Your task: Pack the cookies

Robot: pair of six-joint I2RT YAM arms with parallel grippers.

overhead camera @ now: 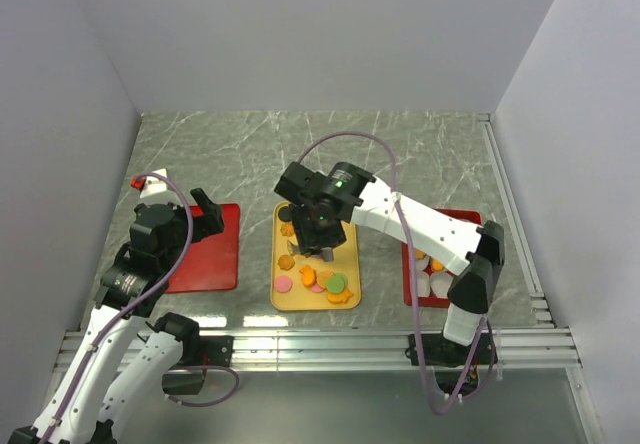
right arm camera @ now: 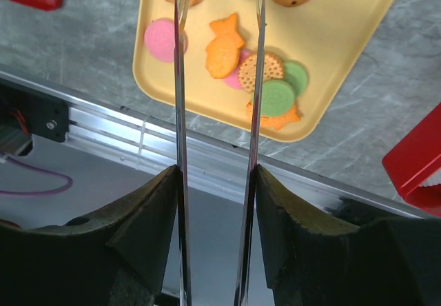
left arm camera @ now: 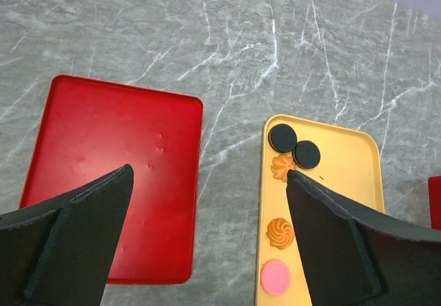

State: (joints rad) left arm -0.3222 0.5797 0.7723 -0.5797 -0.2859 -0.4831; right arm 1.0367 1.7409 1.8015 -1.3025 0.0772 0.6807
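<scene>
Many cookies [right arm camera: 277, 97] on tray [right arm camera: 344, 58], beneath right pincer [right arm camera: 218, 113]

We note white links and black joint housings on left arm [overhead camera: 110, 334] and right arm [overhead camera: 420, 222]. Each carries looping purple cable [overhead camera: 350, 136]. Small green light [overhead camera: 340, 175] on right wrist. On left end effector [left arm camera: 208, 175], broad matte-black wedge fingers [left arm camera: 76, 237]. On right end effector [right arm camera: 219, 16], black bases, long thin silvery blades [right arm camera: 180, 78].
</scene>
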